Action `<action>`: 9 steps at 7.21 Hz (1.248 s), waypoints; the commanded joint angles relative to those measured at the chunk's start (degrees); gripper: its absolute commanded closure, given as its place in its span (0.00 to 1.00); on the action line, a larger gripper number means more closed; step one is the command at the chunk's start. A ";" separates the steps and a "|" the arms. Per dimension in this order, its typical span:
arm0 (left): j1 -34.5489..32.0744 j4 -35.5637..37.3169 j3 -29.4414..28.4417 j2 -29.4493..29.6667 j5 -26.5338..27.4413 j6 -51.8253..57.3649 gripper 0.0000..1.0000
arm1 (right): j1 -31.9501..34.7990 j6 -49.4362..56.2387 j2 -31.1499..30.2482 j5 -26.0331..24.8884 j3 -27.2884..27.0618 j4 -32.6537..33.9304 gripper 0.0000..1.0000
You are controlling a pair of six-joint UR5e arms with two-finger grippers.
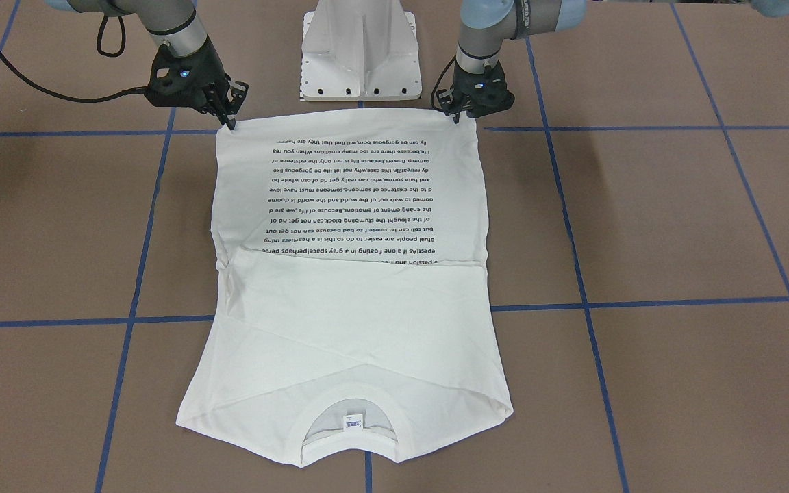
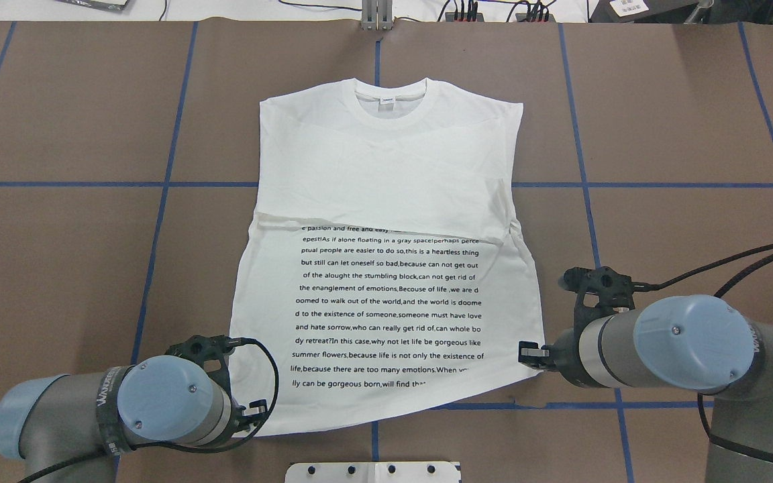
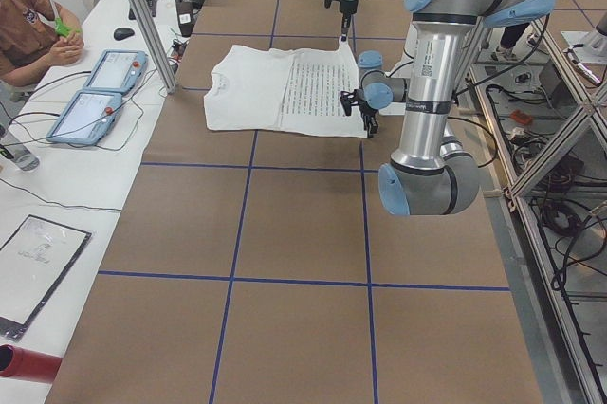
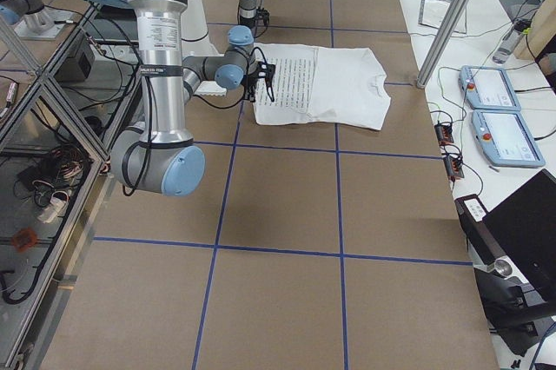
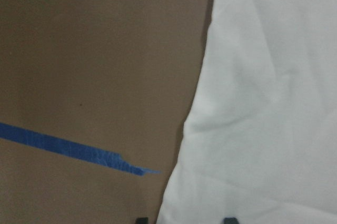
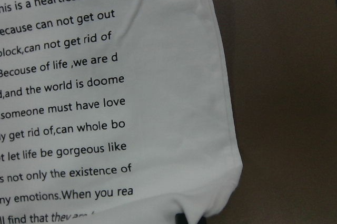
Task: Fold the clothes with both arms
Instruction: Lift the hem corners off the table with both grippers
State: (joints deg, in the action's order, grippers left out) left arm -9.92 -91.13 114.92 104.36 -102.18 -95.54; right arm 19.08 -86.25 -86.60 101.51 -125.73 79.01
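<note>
On the left, the left gripper (image 1: pixel 455 116) is down at the near left corner of the white long-sleeved cotton T-shirt (image 2: pixel 386 168). In the left wrist view its two dark fingers (image 5: pixel 229 220) show apart, with the edge of the cloth between them. So they look released and are not pinching yet.

In the middle, the T-shirt lies flat on the brown paper-covered worktop (image 2: pixel 58 268), which has blue tape lines (image 2: pixel 157 235) across it. The black writing faces up. The ribbed round collar (image 2: pixel 390 122) is at the far end and the bottom hem is at the near end, close to the white pedestal base (image 1: pixel 360 48). The sleeves look tucked in across the chest.

On the right, the right gripper (image 1: pixel 230 123) is at the near right corner of the hem. Its fingers (image 6: pixel 181 219) show as one dark tip with the cloth bunched at it, so they seem clenched on the T-shirt. This corner sits a bit farther away than the left one, so the hem runs at a slant.

The step in hand looks like taking hold of the hem. Next, the left fingers likely need to close on their corner. Then both arms should lift together and carry the hem over toward the collar, keeping level so the fold comes out straight.
</note>
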 commanded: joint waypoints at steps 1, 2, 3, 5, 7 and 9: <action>0.08 0.08 -0.13 0.31 -0.21 0.09 0.92 | 0.78 0.29 -0.15 0.62 -0.05 0.00 1.00; 0.08 0.08 0.13 0.57 -0.21 0.09 1.00 | 0.96 0.38 -0.24 0.62 0.04 0.00 1.00; 0.08 0.08 0.66 1.01 -0.30 0.09 1.00 | 1.13 0.46 -0.24 0.70 0.04 0.00 1.00; -0.01 0.52 4.24 1.10 -0.82 0.17 1.00 | 1.31 0.46 -0.33 0.71 0.13 0.00 1.00; -1.49 0.69 7.41 0.76 -1.71 0.35 1.00 | 2.79 0.55 -0.42 2.88 0.22 0.00 1.00; -4.83 1.04 11.89 0.40 -3.80 0.97 1.00 | 7.61 2.30 -0.85 8.58 -0.39 -0.08 1.00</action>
State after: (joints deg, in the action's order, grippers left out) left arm -12.90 -90.31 124.11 104.97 -104.63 -94.83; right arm 23.69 -85.09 -87.21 106.34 -125.76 79.00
